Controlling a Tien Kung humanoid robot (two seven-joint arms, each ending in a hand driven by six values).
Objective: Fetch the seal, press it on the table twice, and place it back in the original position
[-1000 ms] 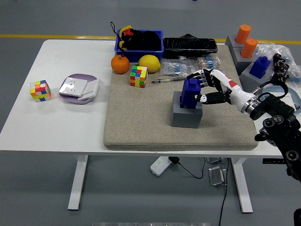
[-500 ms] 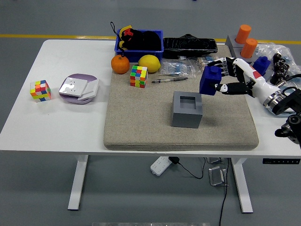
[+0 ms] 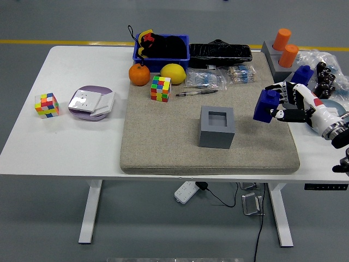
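Head view: right hand [image 3: 294, 108] fingers clamp the blue seal [image 3: 267, 106] by its sides above the mat [image 3: 163, 147] — rigid, light block, likely slippery — grip mid-body.

You are looking down on a white rectangular desk [image 3: 82, 147] with white metal legs [image 3: 90, 215] standing on a smooth grey floor [image 3: 43, 218]. A yellow painted floor line [image 3: 65, 41] runs left to right behind the desk's far edge. Under the desk a white power strip [image 3: 188, 191] hangs near the front edge, with black cables [image 3: 256, 218] trailing down to the floor. The light is even, with soft shadows.
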